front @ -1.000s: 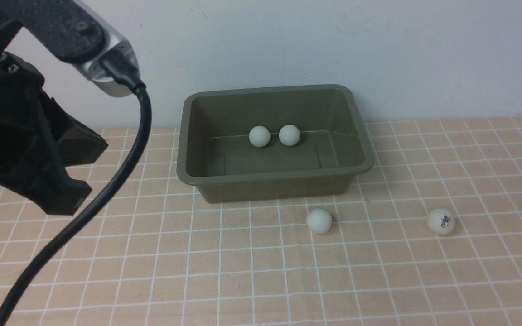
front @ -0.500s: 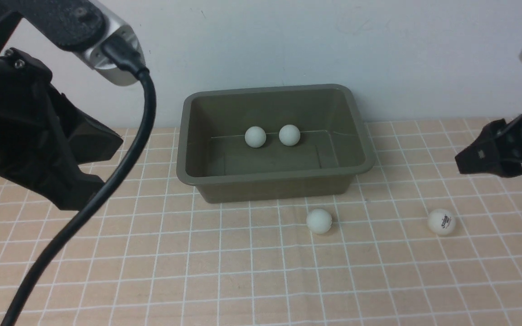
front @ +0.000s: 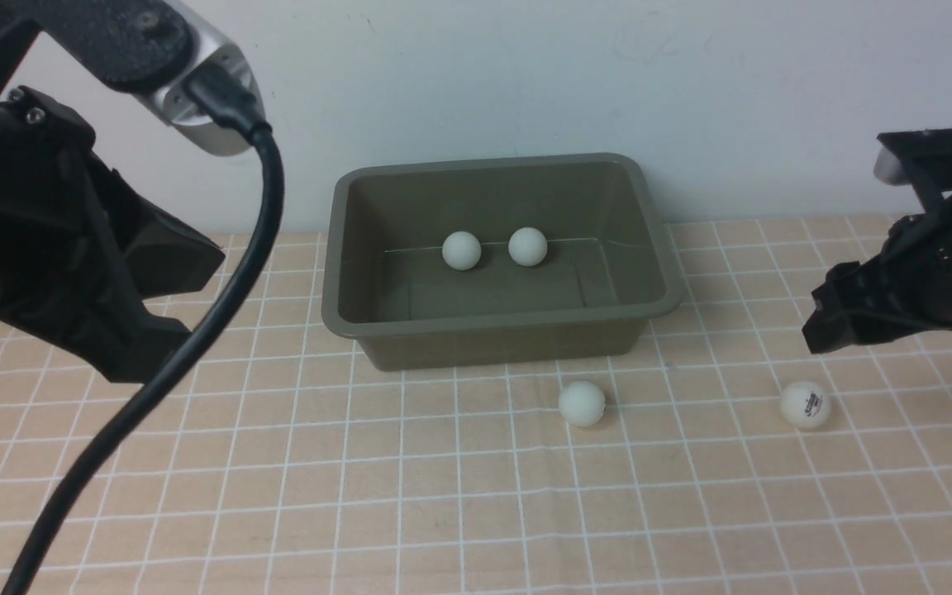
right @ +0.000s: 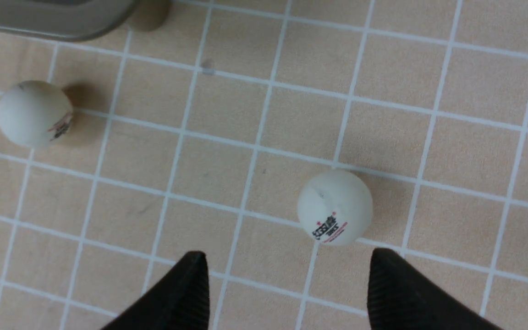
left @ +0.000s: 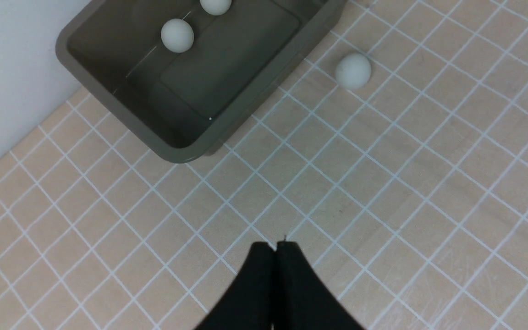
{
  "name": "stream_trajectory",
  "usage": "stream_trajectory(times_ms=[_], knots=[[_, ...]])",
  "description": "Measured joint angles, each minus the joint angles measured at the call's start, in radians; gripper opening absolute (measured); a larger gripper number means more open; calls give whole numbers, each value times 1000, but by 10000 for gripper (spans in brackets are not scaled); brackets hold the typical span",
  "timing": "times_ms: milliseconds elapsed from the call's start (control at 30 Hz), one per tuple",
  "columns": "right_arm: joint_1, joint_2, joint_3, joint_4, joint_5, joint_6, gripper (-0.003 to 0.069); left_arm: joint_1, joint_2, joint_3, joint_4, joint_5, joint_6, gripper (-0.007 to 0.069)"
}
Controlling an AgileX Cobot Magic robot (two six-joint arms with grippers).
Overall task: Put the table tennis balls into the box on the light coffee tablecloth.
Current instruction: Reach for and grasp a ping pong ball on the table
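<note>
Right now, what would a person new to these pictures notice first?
The green box stands near the wall on the checked cloth, with two white balls inside. Two more lie in front of it, a centre ball and a printed ball at the right, where the open right gripper hangs close.

The left arm (front: 54, 248) is held high over the left side of the bench (front: 443, 529), its wrist angled down and inward. The left claw (left: 275, 245) is closed, its two black fingers (left: 259, 279) pressed flat together with nothing between them. The right arm (front: 914, 281) reaches in from the bench's right edge, tilted downward. The right claw (right: 287, 259) hangs low, its ribbed fingers (right: 186, 288) spread wide and empty
</note>
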Motion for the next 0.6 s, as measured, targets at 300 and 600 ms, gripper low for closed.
stream_trajectory(times_ms=[300, 600], knots=[[0, 159, -28, -90, -29, 55, 425, 0, 0, 0, -18, 0, 1, -69], [0, 238, -29, -91, -84, 46, 425, 0, 0, 0, -23, 0, 1, -69]])
